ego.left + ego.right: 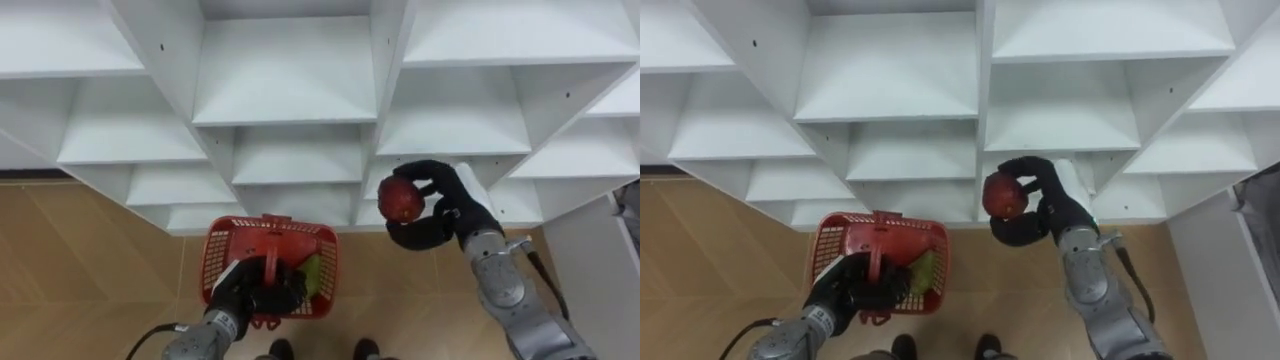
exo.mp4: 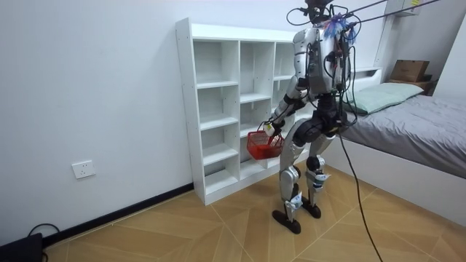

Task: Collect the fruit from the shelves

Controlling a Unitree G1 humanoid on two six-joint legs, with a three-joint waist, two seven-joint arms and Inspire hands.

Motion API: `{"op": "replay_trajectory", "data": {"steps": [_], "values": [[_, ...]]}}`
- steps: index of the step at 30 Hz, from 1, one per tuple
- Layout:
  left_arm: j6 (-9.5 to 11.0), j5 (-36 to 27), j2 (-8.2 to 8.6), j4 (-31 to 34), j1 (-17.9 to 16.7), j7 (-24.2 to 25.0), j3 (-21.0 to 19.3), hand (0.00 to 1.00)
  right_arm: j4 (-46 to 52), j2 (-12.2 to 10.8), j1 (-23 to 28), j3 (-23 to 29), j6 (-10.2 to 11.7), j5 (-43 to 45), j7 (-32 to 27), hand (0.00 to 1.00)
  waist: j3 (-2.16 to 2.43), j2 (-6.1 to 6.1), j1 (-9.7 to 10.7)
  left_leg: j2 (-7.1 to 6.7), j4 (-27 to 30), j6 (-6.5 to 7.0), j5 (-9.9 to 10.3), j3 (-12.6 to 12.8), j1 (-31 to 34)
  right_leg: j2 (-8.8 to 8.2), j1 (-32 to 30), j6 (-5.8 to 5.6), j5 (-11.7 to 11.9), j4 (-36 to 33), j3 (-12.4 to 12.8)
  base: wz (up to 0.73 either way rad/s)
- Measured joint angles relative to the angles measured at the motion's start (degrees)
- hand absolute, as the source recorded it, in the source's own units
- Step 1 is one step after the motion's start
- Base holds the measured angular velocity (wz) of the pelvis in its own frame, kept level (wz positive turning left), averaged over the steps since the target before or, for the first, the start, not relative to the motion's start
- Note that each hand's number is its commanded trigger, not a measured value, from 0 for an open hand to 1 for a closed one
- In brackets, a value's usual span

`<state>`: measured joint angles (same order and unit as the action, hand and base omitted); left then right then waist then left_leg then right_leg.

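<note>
One round dark-red fruit (image 1: 400, 199) in right hand (image 1: 447, 218), red basket (image 1: 220, 262) in left hand (image 1: 262, 295)

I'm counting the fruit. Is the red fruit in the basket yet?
Out. The right hand grips the red fruit by the shelves, apart from the basket that the left hand carries.

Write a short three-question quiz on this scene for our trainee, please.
1. True or false: the right hand holds a red fruit.
2. What does the left hand grip? A) a bottle B) the handle of the basket C) a cloth
3. Fill in: the fruit is held in front of the white ___.

Key: 1 true; 2 B; 3 shelf.
</note>
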<state>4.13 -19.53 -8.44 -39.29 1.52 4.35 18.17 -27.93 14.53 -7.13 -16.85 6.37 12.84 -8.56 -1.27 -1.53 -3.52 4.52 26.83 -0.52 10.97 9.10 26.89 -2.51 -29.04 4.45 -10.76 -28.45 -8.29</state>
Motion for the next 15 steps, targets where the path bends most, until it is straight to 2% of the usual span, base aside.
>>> {"op": "replay_trajectory", "data": {"steps": [7, 10, 15], "values": [[1.4, -0.1, 0.23, 0.0, 0.0, -0.4, 0.3, 1.0, 1.7, -0.3, 2.9, -2.7, 0.5, 1.7, 2.3, 1.0, 0.06, 0.08, 0.1, -0.17, -1.1, 0.01, 0.0, 0.2, -0.4, -0.09, 0.0, -0.03, 0.0, 0.0, 0.2, 0.0], [1.4, -0.1, 0.77, 0.0, -0.3, -0.6, 0.3, 1.0, 1.3, -1.0, 4.4, -3.0, 1.3, 2.6, 2.6, 1.0, 0.24, 0.36, 0.2, -0.18, -1.3, -0.03, -0.1, 0.2, -0.5, -0.05, 0.2, -0.09, 0.0, 0.4, 0.2, 0.0], [1.4, -0.1, 1.33, 0.0, -0.4, -1.6, 0.3, 1.0, -0.7, -1.3, 5.9, -4.0, 1.3, 3.8, 3.7, 1.0, 0.56, 0.94, 0.1, -0.18, -1.4, -0.02, -0.1, 0.2, -0.5, 0.05, 0.3, -0.17, 0.2, 0.9, 0.2, 0.0]]}}
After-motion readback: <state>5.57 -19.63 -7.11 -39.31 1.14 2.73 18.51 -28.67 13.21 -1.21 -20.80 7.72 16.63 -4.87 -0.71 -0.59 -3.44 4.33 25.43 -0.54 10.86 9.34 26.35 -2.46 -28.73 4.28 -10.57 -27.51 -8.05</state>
